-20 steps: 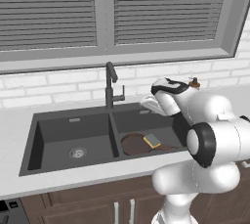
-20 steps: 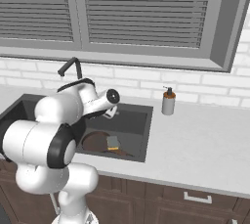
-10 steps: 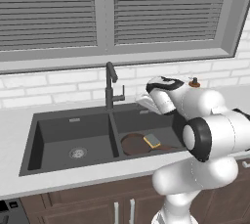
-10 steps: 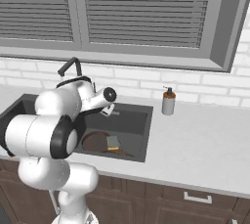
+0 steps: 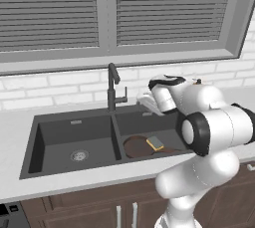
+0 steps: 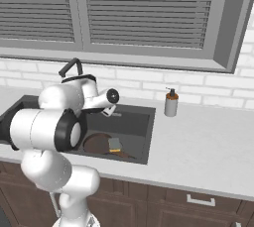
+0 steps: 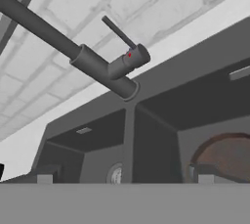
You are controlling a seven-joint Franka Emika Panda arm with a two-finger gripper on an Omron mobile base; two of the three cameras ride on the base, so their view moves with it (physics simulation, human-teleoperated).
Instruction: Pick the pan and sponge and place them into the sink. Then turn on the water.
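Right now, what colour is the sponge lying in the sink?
Yellow; the sponge lies on the reddish-brown pan, clearest in the left base view.

Grey soap dispenser bottle [image 6: 171, 104] w/ dark pump top stands upright on light countertop [image 6: 208, 146], near the white brick backsplash [image 6: 213, 85]. Above: wide grey window sill [image 5: 114, 58], closed grey blinds [image 5: 169, 8], thick centre mullion btwn two panes. Below counter: dark brown wood cabinets [image 6: 198, 211] w/ steel bar handles [image 6: 201, 201]; two vertical handles on doors in left base view
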